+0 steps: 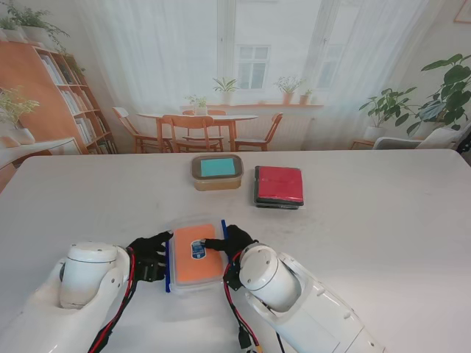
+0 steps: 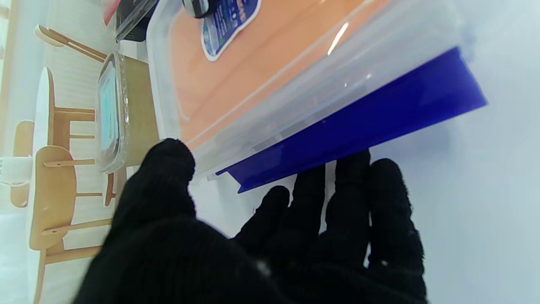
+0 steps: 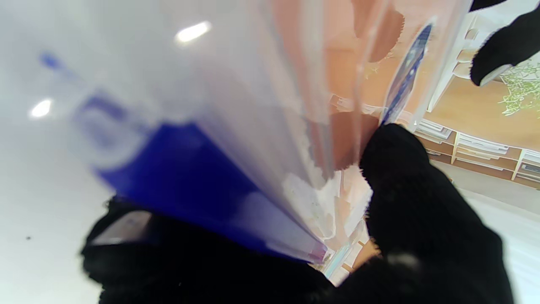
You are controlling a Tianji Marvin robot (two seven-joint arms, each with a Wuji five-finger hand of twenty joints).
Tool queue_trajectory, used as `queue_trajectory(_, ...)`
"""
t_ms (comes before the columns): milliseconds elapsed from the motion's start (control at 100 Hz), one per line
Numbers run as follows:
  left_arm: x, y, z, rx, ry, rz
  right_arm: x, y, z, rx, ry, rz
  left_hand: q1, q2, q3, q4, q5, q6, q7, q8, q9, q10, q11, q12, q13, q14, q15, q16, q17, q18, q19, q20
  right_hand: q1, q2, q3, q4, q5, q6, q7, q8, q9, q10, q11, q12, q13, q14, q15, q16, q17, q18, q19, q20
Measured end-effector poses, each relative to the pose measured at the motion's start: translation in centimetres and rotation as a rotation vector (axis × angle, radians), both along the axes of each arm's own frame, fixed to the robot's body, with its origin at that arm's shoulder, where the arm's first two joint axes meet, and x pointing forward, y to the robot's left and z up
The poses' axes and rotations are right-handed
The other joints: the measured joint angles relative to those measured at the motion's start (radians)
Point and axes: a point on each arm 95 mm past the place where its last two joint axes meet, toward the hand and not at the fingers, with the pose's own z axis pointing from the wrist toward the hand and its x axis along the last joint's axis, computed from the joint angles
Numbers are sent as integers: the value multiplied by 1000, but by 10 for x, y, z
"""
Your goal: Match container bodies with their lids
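Gripping the clear rectangular plastic container with the orange lid and blue side clips (image 1: 196, 255), the black-gloved right hand (image 1: 234, 245) clamps its right side on the white table (image 1: 383, 220), the left hand open beside it. Beyond their fingertips sit a teal-lidded tan box (image 1: 217, 171) and a red-lidded black box (image 1: 279, 186).

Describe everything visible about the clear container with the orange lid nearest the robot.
The clear plastic container with the orange lid lies flat on the white table, near me. Rectangular, lid on, a blue-and-white label at its centre, blue side clips. The left hand is open at its left side; the right hand holds its right side, right fingers over the lid.
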Motion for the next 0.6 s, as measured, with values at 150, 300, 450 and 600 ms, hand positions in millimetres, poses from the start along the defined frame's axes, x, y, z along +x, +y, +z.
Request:
queue_trajectory(150,0,1,3,14,-8,-10,0,0,0,1,-1,-1,0,-1,0,0,3,4,0,0,1,2,-9,0,0,2,5,1,0,2,2,3,0,0,0,0,0,0,0,0,0,0,0,0,0,0,0,0,0,0,0,0)
queue_trajectory(300,1,2,7,40,-24,-39,1,0,0,1,-2,-2,0,-2,0,9,4,5,0,0,2,24,-9,0,0,6,6,1,0,7,3,4,0,0,0,0,1,0,0,0,0,0,1,0,0,0,0,0,0,0,0,0)
queue_trajectory(450,1,1,9,52,-23,-54,1,0,0,0,-3,-4,0,-4,0,15,14,6,0,0,2,25,-10,0,1,7,12,2,3,10,10,11,0,0,0,0,4,0,0,0,0,0,1,0,0,0,0,1,0,0,0,0)
queue_trajectory(600,3,0,10,87,-20,-110,1,0,0,0,-6,-5,0,-11,1,16,23,19,-6,0,2,25,-10,1,22,9,14,2,19,18,20,17,0,0,0,0,4,0,0,0,0,0,1,0,0,0,8,4,0,0,0,0)
